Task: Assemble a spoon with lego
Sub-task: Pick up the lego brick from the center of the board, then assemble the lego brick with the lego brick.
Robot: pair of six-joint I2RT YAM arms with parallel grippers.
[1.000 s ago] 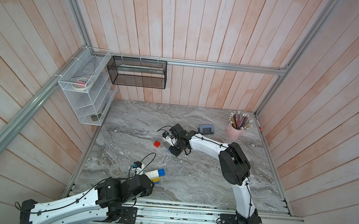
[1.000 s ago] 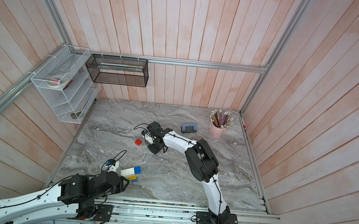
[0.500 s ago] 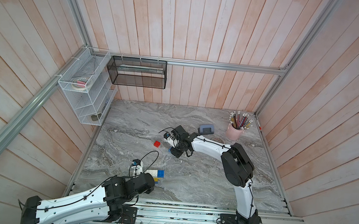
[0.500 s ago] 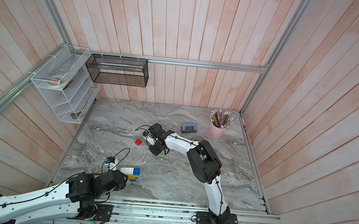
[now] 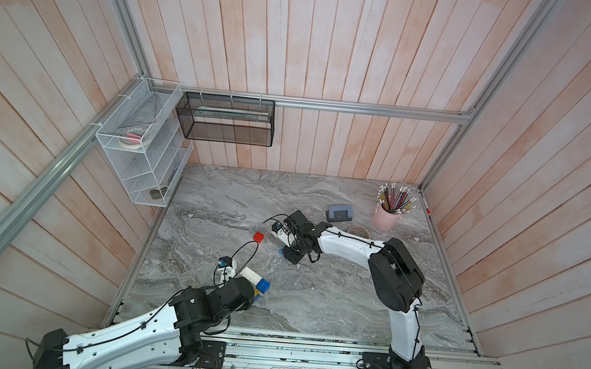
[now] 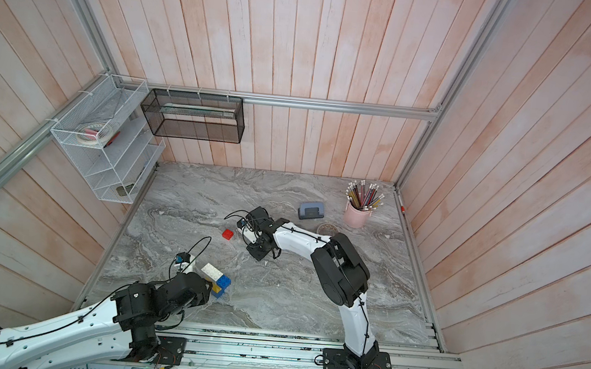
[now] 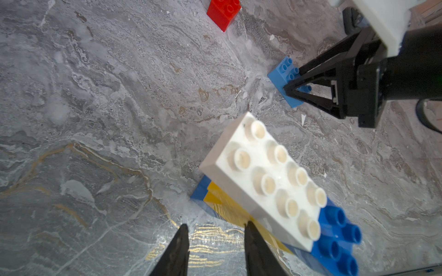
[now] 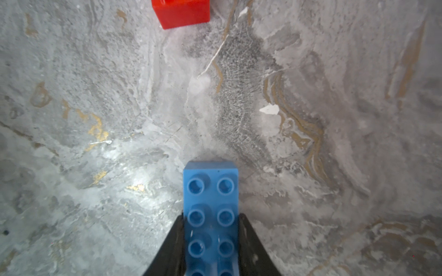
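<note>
A joined stack of lego lies at the front left of the table: a white brick point(image 5: 250, 274) point(image 7: 263, 176) on yellow and blue bricks point(image 5: 262, 285). My left gripper point(image 7: 216, 224) is open over bare table just beside the stack, with one fingertip point(image 7: 248, 227) at the yellow brick's edge. Farther back, my right gripper point(image 8: 211, 215) point(image 5: 289, 253) is shut on a long light-blue brick point(image 8: 210, 191) point(image 7: 282, 71) low at the table. A loose red brick point(image 5: 258, 237) point(image 8: 181, 12) sits just beyond it. No finished spoon shows.
A grey-blue hole punch point(image 5: 339, 213), a pink cup of pencils point(image 5: 389, 216) and a small round dish point(image 5: 359, 231) stand at the back right. A white wire shelf point(image 5: 141, 163) and a black mesh basket point(image 5: 226, 119) hang on the walls.
My left arm has shifted a little forward beside the brick stack, which stayed put. The right gripper has barely moved with the light-blue brick.
</note>
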